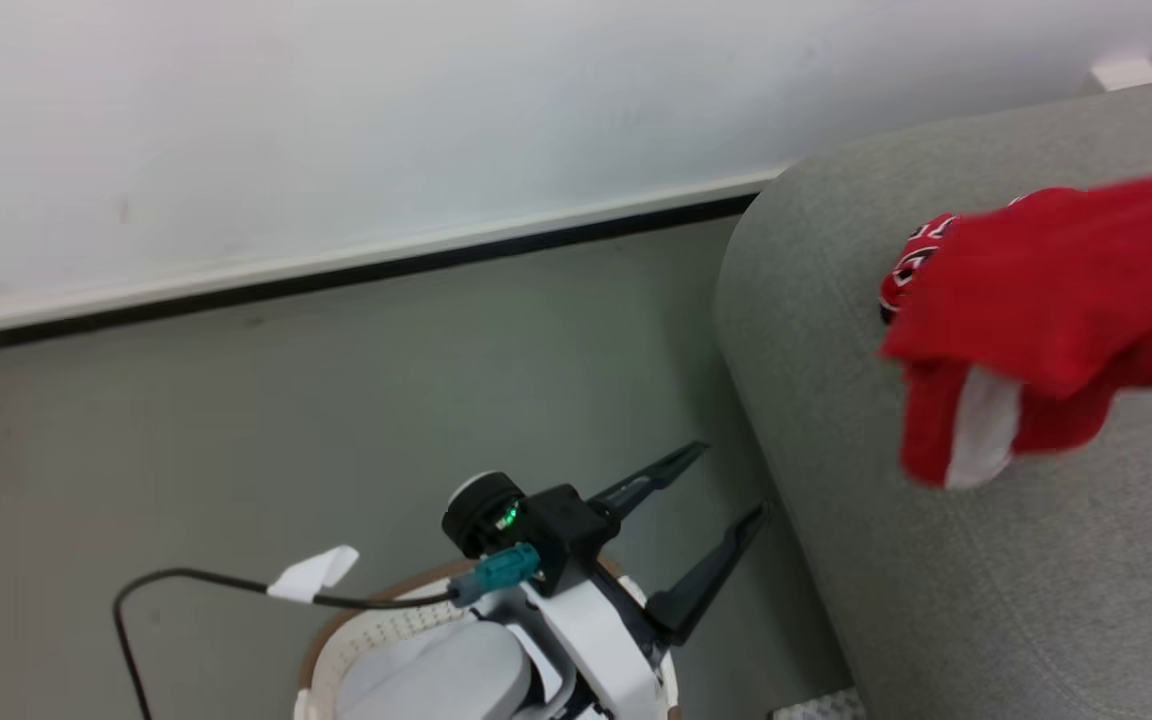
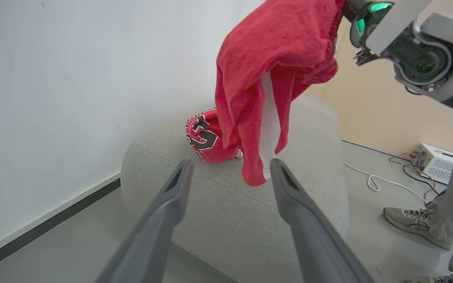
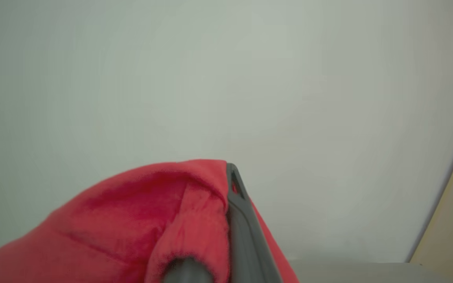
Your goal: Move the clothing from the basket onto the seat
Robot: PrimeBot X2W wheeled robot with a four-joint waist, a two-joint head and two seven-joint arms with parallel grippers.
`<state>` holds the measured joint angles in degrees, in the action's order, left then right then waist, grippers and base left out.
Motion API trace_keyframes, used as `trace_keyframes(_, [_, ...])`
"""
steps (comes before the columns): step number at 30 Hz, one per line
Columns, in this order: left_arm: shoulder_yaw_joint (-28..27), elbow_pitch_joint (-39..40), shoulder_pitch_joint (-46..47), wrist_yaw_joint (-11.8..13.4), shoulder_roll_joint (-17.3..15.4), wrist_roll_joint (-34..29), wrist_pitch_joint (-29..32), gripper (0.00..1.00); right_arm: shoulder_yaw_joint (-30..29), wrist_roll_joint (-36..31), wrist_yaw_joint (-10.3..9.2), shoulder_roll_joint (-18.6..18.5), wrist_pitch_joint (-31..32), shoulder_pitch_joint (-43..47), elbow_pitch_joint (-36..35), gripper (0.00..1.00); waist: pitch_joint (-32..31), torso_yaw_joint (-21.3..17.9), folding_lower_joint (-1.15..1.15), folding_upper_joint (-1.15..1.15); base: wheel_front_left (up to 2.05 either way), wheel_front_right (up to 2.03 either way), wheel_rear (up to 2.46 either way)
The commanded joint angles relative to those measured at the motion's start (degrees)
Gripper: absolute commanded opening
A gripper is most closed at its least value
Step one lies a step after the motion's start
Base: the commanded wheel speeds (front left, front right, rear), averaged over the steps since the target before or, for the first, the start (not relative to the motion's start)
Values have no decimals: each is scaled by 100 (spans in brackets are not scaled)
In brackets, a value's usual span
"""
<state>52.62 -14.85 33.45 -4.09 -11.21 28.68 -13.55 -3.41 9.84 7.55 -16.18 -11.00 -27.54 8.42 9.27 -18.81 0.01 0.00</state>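
One numbered garment (image 2: 205,137) lay on the seat (image 2: 218,220); the right gripper (image 3: 228,184) pinched a white-trimmed garment (image 2: 273,67) above the seat, left gripper (image 2: 231,163) gaping.

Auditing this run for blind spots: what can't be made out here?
Basket: head view, contents hidden by left arm and bottom edge.
Right gripper: right wrist view, fingertips wrapped in the held red garment.
Numbered garment: left wrist view, print partly behind that hanging garment.
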Motion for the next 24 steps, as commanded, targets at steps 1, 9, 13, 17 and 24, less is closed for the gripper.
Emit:
trace_keyframes(1, [-14,45,59,-17,-81,-64,24,100,-73,11,-13,-99,66,-153,-61,0,232,158,-1,0,0,0,0])
trace_keyframes(9, [-71,374,204,-36,-494,-118,194,100,-650,387,-13,-902,607,-953,156,0,917,429,-1,0,0,0,0])
trace_keyframes(13, [-140,561,283,-19,-733,-153,288,100,-937,334,-13,-1199,858,-1287,463,0,1267,512,-1,0,0,0,0])
trace_keyframes(17, [-178,761,337,-9,-944,-170,387,100,-1333,197,-13,-1463,1101,-1646,769,0,1593,563,-1,0,0,0,0])
trace_keyframes(24, [-254,1150,453,33,-1231,-194,532,100,-1576,-595,-13,-1754,1550,-1998,1778,0,2186,668,-1,0,0,0,0])
